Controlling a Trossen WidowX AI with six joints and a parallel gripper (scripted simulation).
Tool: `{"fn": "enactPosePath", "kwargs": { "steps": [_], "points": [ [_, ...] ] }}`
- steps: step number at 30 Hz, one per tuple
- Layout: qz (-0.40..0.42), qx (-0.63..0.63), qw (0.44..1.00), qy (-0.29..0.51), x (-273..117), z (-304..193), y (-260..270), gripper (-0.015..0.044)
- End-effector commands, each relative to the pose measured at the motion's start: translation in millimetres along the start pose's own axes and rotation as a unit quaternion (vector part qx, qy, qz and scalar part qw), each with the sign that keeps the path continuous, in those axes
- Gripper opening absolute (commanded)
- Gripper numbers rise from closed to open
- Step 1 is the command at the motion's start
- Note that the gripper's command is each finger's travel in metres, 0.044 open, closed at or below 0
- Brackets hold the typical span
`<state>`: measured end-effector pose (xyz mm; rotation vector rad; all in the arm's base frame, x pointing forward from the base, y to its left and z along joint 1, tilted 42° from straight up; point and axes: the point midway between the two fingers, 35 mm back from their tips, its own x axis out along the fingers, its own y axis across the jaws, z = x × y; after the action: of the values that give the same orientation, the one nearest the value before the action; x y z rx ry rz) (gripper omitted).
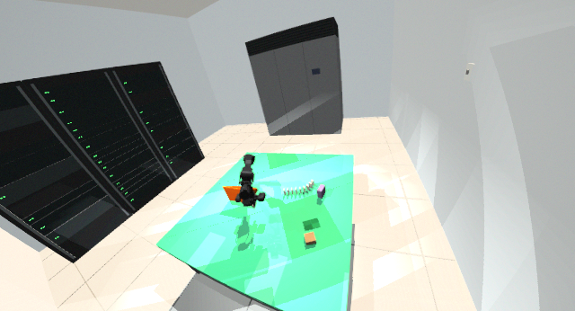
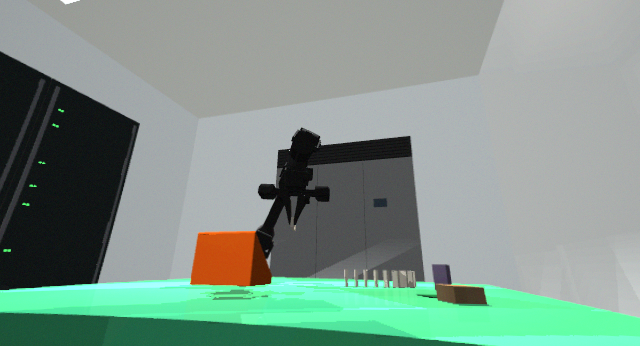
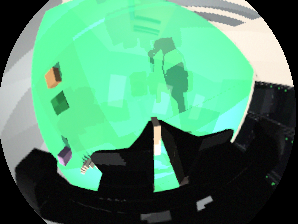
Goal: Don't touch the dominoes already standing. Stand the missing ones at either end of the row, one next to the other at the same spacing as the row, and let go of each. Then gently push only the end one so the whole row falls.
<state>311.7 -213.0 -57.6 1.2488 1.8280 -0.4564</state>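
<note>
My gripper (image 2: pixel 294 226) (image 3: pixel 154 123) is shut on a pale domino (image 2: pixel 293 213) (image 3: pixel 157 137) and holds it high above the green table, to the left of the row in the top and exterior views. The domino shows as a narrow light strip between the dark fingers in the wrist view; the fingers hide part of it. The row of standing pale dominoes (image 1: pixel 296 191) (image 2: pixel 376 278) (image 3: pixel 87 164) curves at its right end in the top view. The row is small at the lower left of the wrist view, partly cut off by the gripper body.
A purple block (image 1: pixel 321 191) (image 2: pixel 441 274) (image 3: pixel 64 156) stands beyond the row's right end. An orange-brown block (image 1: pixel 310 238) (image 2: pixel 461 294) (image 3: pixel 52 77) lies nearer the front, beside a dark green patch (image 1: pixel 311 224) (image 3: pixel 60 103). A large orange block (image 1: pixel 231 193) (image 2: pixel 225 258) is beside the arm.
</note>
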Motion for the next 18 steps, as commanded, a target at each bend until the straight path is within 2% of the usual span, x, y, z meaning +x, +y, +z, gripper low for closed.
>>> {"fn": "enactPosePath", "kwargs": {
  "steps": [1, 18],
  "points": [
    [-0.021, -0.004, 1.000, -0.022, 11.1, 3.0, 0.9, 0.0023],
    [-0.074, -0.022, 0.987, -0.139, 38.2, 22.3, 3.2, 0.0023]
  ]
}}
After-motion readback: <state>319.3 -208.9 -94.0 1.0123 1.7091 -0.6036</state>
